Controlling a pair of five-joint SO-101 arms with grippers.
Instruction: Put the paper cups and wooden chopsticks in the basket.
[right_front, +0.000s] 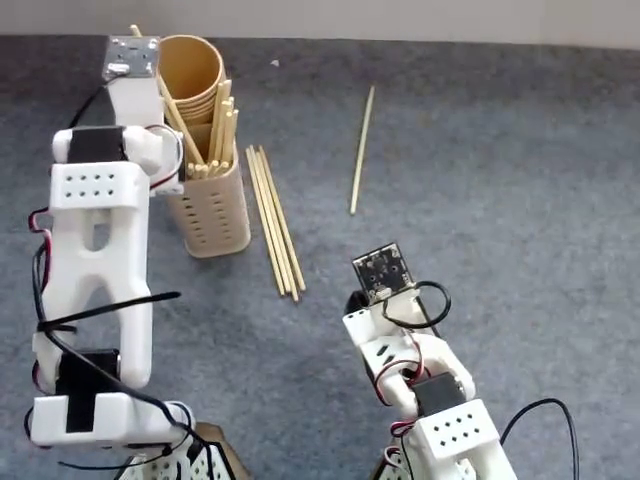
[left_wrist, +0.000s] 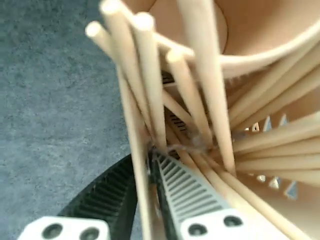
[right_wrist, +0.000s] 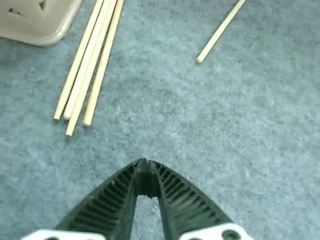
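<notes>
**L arm at basket w/ basket wall pinched; R arm idle, fingers closed**

Basket (right_front: 212, 228): beige, perforated, upright on grey carpet (right_front: 480, 200), far-left part of the table in the high view. Inside:
- paper cups (right_front: 190, 65), brown, mouth up, at the basket's far end. Rims look nested, so prob. more than one; can't count.
- chopsticks in basket (right_front: 222, 125), a handful, leaning at angles against the cups and the basket wall. L wrist view shows them criss-crossed close up, cup rim right behind.

Left gripper (left_wrist: 152, 152): at the basket's mouth, tips down among the sticks. Fingers pressed together, pinching the basket's wall (left_wrist: 143, 210), which runs between them and up past the tips.

Right gripper (right_wrist: 146, 167): low over bare carpet, near side of the table, well apart from the basket. Fingers pressed together, nothing between them.

Not in the basket:
- loose bundle (right_front: 274, 220) of chopsticks, flat on carpet just beside the basket on its R side, roughly parallel. Four ends show in the R wrist view.
- lone chopstick (right_front: 361, 150), flat on carpet farther R, apart from the bundle, beyond the R arm.
</notes>
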